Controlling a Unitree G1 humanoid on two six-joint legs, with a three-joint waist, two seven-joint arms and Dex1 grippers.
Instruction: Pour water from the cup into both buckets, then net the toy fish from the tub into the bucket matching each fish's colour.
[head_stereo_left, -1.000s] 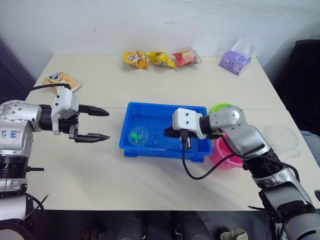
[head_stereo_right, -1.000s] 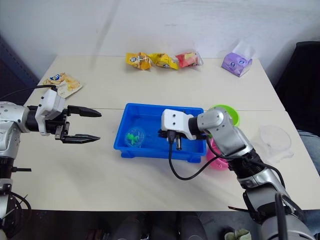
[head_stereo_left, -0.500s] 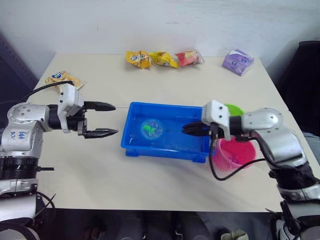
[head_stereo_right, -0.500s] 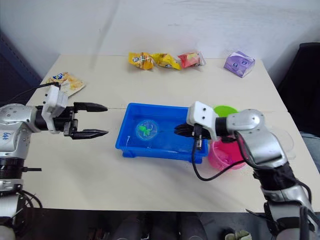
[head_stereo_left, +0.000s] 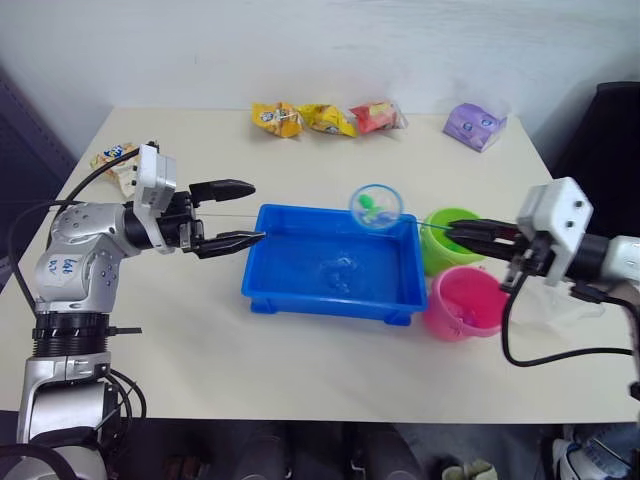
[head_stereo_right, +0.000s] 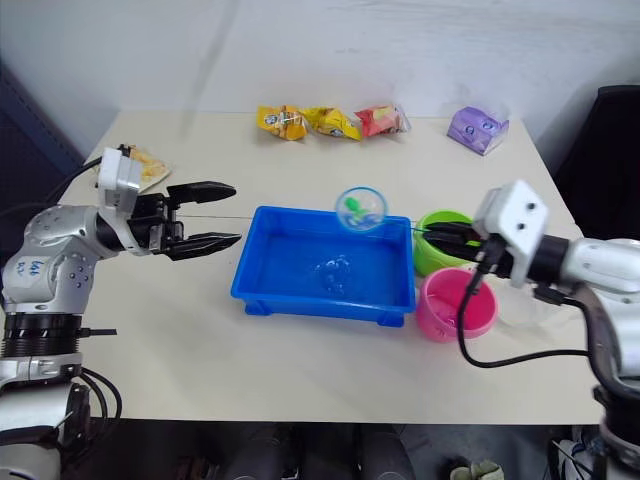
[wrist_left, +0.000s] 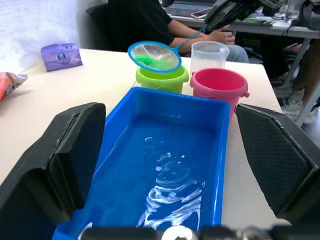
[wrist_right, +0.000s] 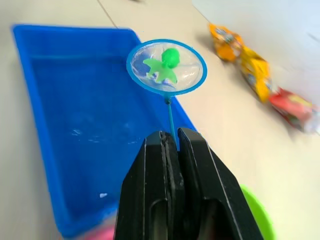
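Observation:
The net is lifted above the far right corner of the blue tub, close to the lime green bucket. A green toy fish lies in its hoop. My right gripper is shut on the net's thin handle, over the green bucket. The pink bucket stands in front of the green one. The clear cup stands right of the buckets, at the table's right side. My left gripper is open, at the tub's left rim. Rippled water fills the tub.
Three snack packets and a purple pack lie along the table's far edge. Another snack bag lies at the far left. A seated person is beyond the table in the left wrist view.
My right gripper has raised the net with the green fish out of the tub and drawn it right toward the green bucket. My left gripper has moved closer to the tub's left rim.

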